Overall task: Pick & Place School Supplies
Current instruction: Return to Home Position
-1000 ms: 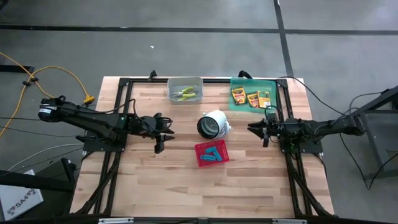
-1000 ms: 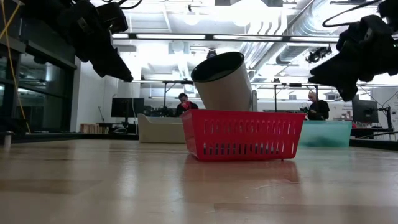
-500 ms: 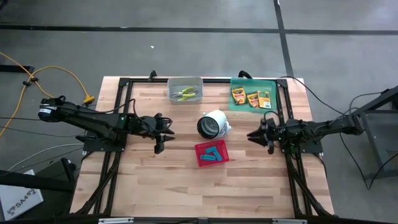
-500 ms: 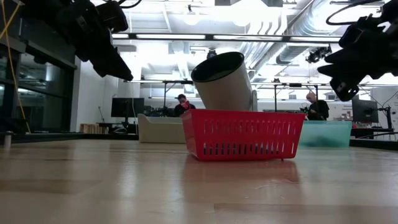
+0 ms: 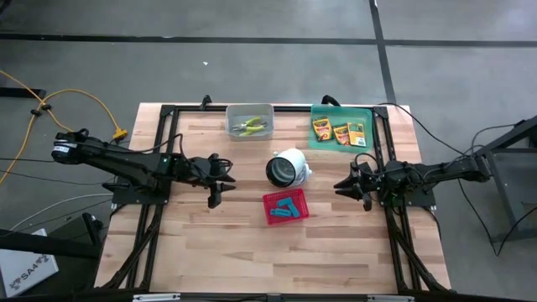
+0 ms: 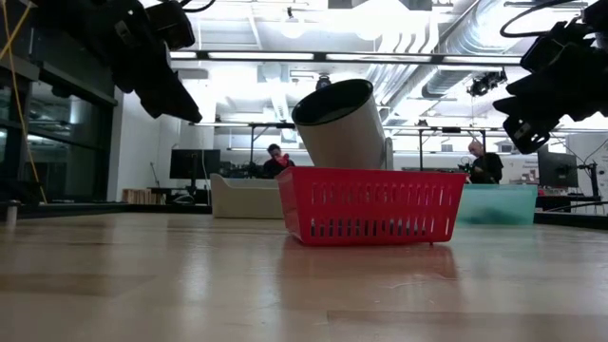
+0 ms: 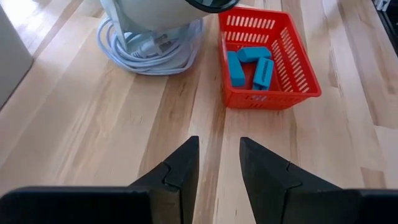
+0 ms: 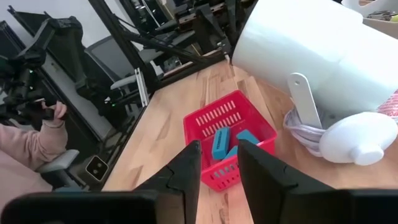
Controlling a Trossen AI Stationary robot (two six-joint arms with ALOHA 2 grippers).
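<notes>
Several light-blue blocks [image 7: 252, 62] lie inside the red basket [image 5: 285, 220] at mid-table. One pair of yellow-green-handled pliers lies in the grey bin [image 5: 249, 110] at the far edge. Three crayon boxes [image 5: 339, 132] lie side by side on the green tray [image 5: 323, 143]. My left gripper [image 5: 228, 179] hovers left of the basket, fingers narrowly open and aimed at it [image 7: 217, 146]. My right gripper [image 5: 338, 184] hovers right of the basket, also narrowly open [image 8: 217, 149]. Both hang above the tabletop in the low view, empty.
A white cylinder with a dark opening [image 5: 287, 167] lies tilted just beyond the basket, with a coiled white cable [image 7: 149, 53] at its base. Bare wood stretches along the near half of the table [image 5: 268, 260]. A person's pink sleeve [image 8: 25, 146] shows beyond the table.
My right gripper has turned about its wrist and shifted slightly toward the table's near edge. The left arm and all the objects have kept still.
</notes>
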